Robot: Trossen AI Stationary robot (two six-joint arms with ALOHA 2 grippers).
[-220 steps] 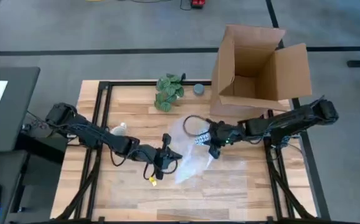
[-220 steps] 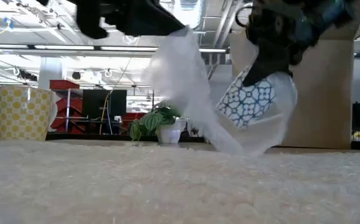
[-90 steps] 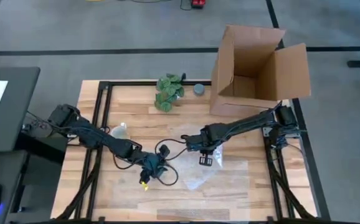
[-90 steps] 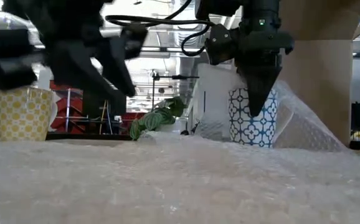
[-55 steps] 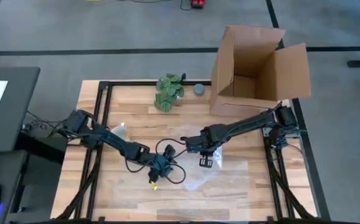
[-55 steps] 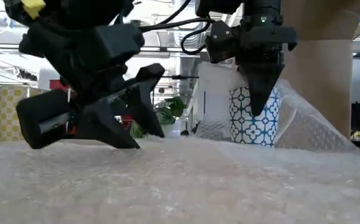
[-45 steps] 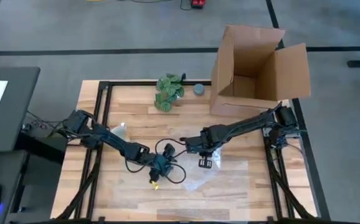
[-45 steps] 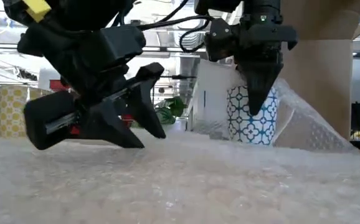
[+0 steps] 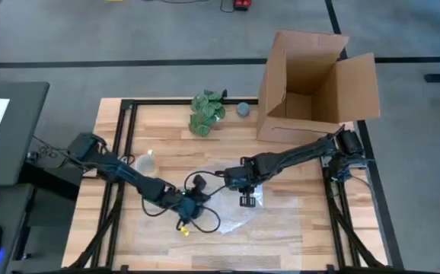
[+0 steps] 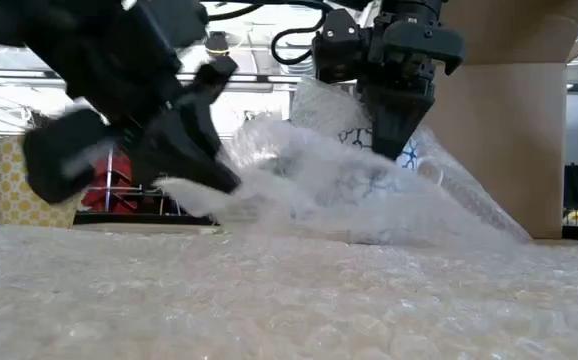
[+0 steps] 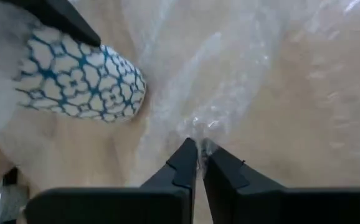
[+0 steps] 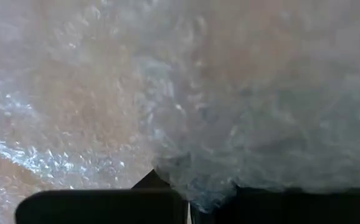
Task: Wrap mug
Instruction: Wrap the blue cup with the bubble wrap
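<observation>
The mug (image 11: 80,74), white with a blue lattice pattern, sits under bubble wrap (image 10: 369,195) near the middle of the wooden surface (image 9: 311,228), well in front of the cardboard box (image 9: 311,76). The left tool (image 11: 198,152) pinches an edge of the bubble wrap just beside the mug. The right tool (image 10: 394,150) points down onto the mug, pressed together on the mug with bubble wrap over its tips.

clear plastic bubble wrap (image 10: 369,200), bumpy and faintly shiny. mug (image 11: 80,78) of smooth glossy ceramic, white with a blue pattern. table (image 9: 296,228) of pale planked wood, satin. box (image 9: 311,76) of matt brown cardboard. gripper fingers (image 11: 183,165) of matt black plastic.
</observation>
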